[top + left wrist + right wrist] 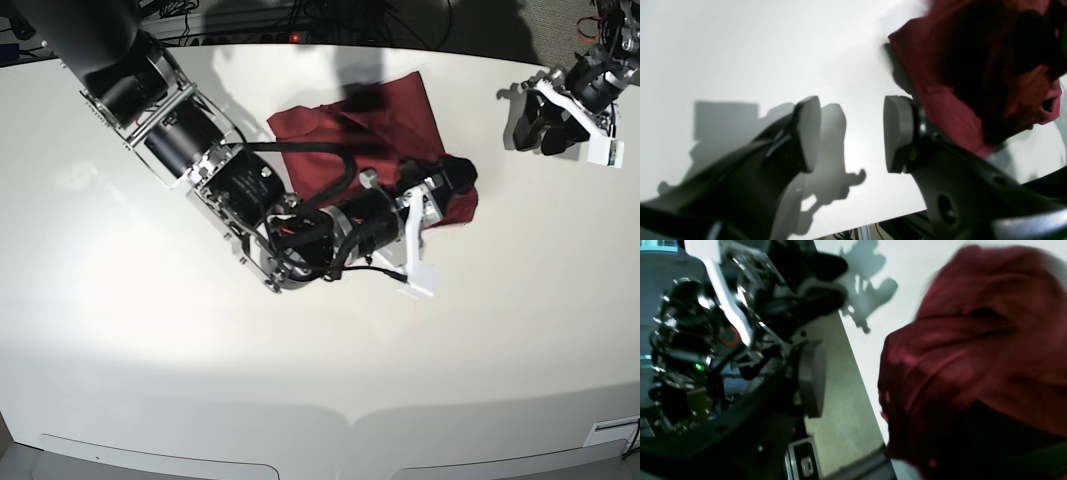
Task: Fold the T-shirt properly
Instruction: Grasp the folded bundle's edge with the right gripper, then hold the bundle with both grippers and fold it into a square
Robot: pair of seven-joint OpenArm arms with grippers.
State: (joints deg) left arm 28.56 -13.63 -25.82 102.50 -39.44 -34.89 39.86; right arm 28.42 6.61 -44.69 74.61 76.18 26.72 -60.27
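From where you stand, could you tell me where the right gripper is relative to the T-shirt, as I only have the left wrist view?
Observer: In the base view, the right gripper is at the T-shirt's edge, on the side nearer your arm.
Operator: Is it gripping cloth?
Observer: The right wrist view shows one pad bare, with a gap to the cloth. The other pad is hidden behind it.
Operator: How does the shirt lie?
Observer: It is bunched, not flat, on the table's far middle, apart from the left gripper.
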